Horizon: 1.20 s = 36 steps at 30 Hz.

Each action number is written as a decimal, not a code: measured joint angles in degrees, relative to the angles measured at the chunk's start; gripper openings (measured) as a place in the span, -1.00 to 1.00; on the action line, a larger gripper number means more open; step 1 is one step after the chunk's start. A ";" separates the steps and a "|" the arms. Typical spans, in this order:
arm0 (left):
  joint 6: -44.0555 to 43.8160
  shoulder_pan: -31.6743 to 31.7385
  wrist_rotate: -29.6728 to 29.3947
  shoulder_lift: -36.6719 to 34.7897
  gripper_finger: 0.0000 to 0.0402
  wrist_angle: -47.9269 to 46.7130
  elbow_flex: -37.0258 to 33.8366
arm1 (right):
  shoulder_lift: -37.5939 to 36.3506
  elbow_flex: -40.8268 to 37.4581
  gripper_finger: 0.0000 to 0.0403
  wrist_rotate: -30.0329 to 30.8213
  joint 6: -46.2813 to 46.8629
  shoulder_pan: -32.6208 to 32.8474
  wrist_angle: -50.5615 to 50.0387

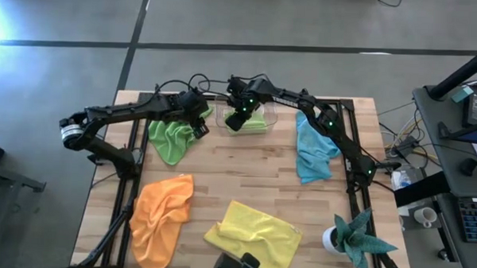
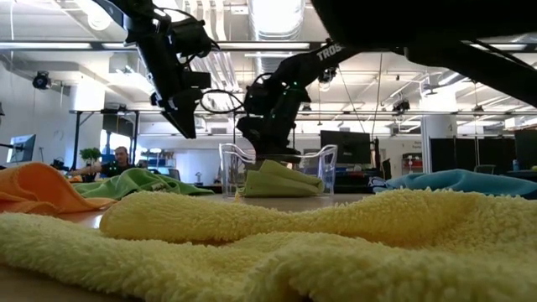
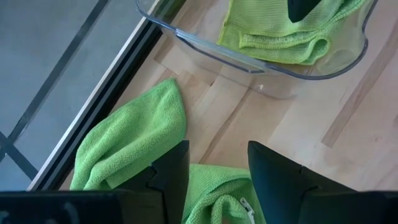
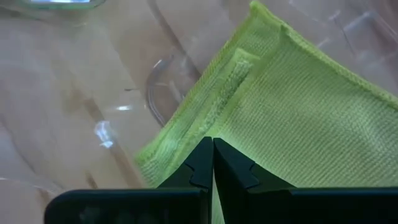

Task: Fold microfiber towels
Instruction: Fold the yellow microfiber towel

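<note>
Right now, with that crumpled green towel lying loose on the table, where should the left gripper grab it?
Take the lime green towel by the raised fold just under the left gripper, coming straight down from above. It lies bunched, so that ridge gives the open fingers something to pinch, whereas its flat edges hug the wooden table.

Left claw (image 1: 200, 126) parted, raised; right claw (image 1: 236, 118) closed, lowered.

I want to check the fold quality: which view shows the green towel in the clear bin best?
The right wrist view: the folded green towel fills much of it, edges and weave plain. The left wrist view shows part of it in the clear bin; the high view, a small patch; the low view, its side.
</note>
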 joint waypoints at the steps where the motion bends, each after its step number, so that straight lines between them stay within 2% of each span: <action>1: 0.00 0.00 0.01 0.00 -0.26 0.02 0.00 | -0.06 0.19 -0.96 0.00 -0.01 -0.07 -0.08; 6: -0.20 -0.08 0.73 -0.37 -0.26 -1.01 0.00 | -3.12 0.69 -0.96 0.47 -0.23 -0.35 -1.61; 11: -0.57 -0.82 2.64 -1.67 -0.26 -4.88 -0.07 | -8.64 0.65 -0.96 5.59 -2.07 -0.19 -3.82; 20: -3.57 -4.27 3.44 -2.95 -0.26 -9.61 -0.22 | -18.66 -1.49 -0.96 6.16 -4.04 0.74 -9.38; 28: -5.79 -10.55 3.53 -5.95 -0.26 -10.00 -4.36 | -28.32 -14.14 -0.96 6.16 -1.42 6.06 -8.09; 36: -13.18 -17.60 3.71 -12.08 -0.26 -10.04 -11.45 | -38.35 -28.70 -0.96 6.02 6.28 15.37 2.26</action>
